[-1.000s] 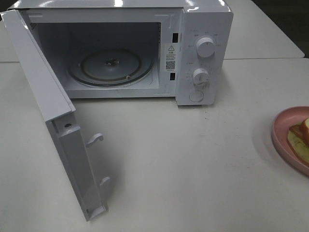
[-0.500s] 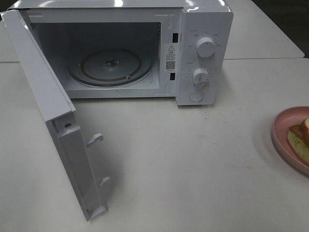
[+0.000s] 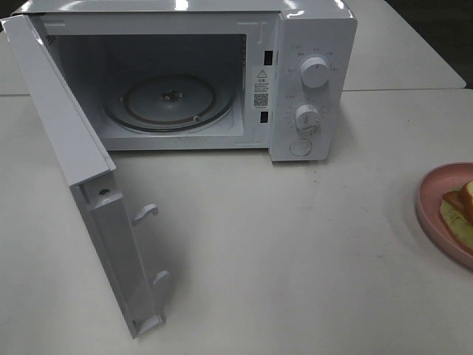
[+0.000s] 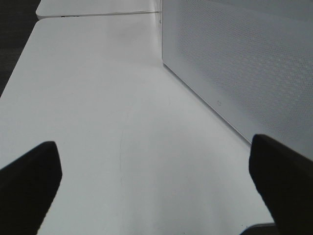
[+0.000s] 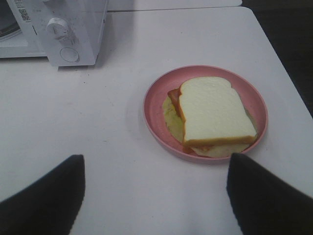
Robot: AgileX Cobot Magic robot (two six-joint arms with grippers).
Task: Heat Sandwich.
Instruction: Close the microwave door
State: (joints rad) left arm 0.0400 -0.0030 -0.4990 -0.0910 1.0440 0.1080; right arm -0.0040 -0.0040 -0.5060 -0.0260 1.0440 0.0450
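The sandwich [image 5: 212, 110], a white bread slice with a brown crust over pale filling, lies on a round pink plate [image 5: 164, 85]. In the high view the sandwich [image 3: 460, 211] and plate [image 3: 432, 200] sit at the table's right edge, partly cut off. My right gripper [image 5: 156, 169] hovers open a short way in front of the plate, with nothing between its fingers. My left gripper [image 4: 154, 161] is open over bare table beside the outer face of the microwave door [image 4: 244, 63]. Neither gripper shows in the high view.
The white microwave [image 3: 314, 44] stands at the back of the table with its door [image 3: 66, 140] swung wide toward the front left. A glass turntable [image 3: 168, 100] lies in the cavity. Two knobs [image 3: 315, 72] are on its right panel.
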